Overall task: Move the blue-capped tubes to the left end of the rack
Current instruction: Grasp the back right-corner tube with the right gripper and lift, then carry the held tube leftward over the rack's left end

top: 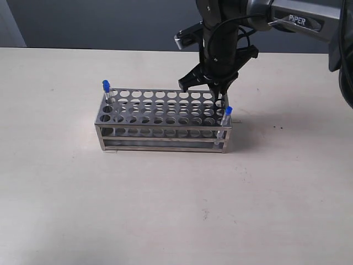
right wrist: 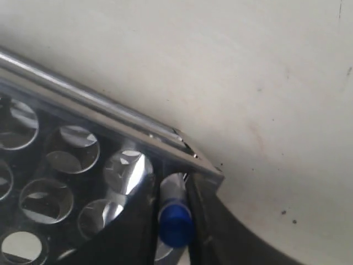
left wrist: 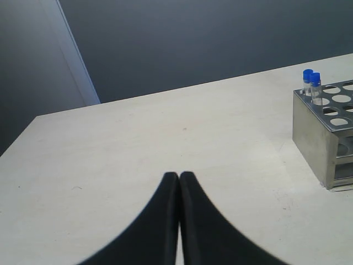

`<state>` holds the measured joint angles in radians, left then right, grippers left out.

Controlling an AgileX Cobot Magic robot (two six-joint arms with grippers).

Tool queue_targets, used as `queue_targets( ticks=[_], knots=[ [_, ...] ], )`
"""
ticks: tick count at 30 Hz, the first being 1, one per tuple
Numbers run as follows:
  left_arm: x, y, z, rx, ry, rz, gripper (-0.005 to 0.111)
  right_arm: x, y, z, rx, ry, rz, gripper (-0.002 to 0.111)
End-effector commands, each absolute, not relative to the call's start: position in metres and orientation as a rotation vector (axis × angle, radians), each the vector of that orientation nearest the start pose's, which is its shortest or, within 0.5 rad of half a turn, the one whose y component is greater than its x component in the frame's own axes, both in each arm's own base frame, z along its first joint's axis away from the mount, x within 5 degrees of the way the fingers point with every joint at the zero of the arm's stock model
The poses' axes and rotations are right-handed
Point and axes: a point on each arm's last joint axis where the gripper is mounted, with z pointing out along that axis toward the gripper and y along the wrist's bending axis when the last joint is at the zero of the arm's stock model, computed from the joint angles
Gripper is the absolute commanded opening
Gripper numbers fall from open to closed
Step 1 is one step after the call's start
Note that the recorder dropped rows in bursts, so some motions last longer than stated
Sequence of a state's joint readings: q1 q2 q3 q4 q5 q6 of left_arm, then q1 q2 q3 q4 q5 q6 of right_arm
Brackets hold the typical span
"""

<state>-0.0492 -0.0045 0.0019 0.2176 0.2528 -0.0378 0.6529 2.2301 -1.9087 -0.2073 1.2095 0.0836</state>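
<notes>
The silver rack (top: 160,118) stands mid-table. A blue-capped tube (top: 228,111) stands in the corner hole at its right end. My right gripper (top: 223,102) comes down from above at that corner. In the right wrist view its black fingers (right wrist: 135,221) press on both sides of this tube (right wrist: 175,218) just below the cap, so my right gripper (right wrist: 172,186) is shut on it. Blue caps (top: 106,85) also show at the rack's left end; the left wrist view shows two tubes (left wrist: 311,83) there in the rack (left wrist: 317,132). My left gripper (left wrist: 179,175) is shut and empty over bare table, apart from the rack.
The pale table (top: 165,210) surrounds the rack on all sides. A dark wall (top: 110,22) runs behind the table's far edge. The right arm (top: 292,19) reaches in from the upper right.
</notes>
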Motion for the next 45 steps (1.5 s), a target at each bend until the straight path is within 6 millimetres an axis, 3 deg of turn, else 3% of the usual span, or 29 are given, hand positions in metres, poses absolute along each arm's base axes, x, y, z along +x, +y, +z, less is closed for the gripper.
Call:
queue_targets(
  ticks=[1,14,17,21,25,34,45],
  knots=[
    [0.056,0.002,0.192,0.158,1.712,0.133,0.0,0.376,0.264,0.217,-0.939,2.76,-0.217,-0.001],
    [0.056,0.002,0.192,0.158,1.712,0.133,0.0,0.35,0.257,0.299,-0.907,2.595,-0.112,-0.001],
    [0.056,0.002,0.192,0.158,1.712,0.133,0.0,0.337,0.266,0.312,-0.953,2.553,-0.056,-0.001],
    [0.056,0.002,0.192,0.158,1.712,0.133,0.0,0.322,0.292,0.322,-1.1,2.416,0.158,-0.001],
    [0.056,0.002,0.192,0.158,1.712,0.133,0.0,0.309,0.328,0.317,-1.266,2.345,0.364,-0.001],
    [0.056,0.002,0.192,0.158,1.712,0.133,0.0,0.306,0.388,0.286,-1.444,2.313,0.381,-0.001],
    [0.056,0.002,0.192,0.158,1.712,0.133,0.0,0.304,0.397,0.285,-1.444,2.3,0.443,-0.001]
  ],
)
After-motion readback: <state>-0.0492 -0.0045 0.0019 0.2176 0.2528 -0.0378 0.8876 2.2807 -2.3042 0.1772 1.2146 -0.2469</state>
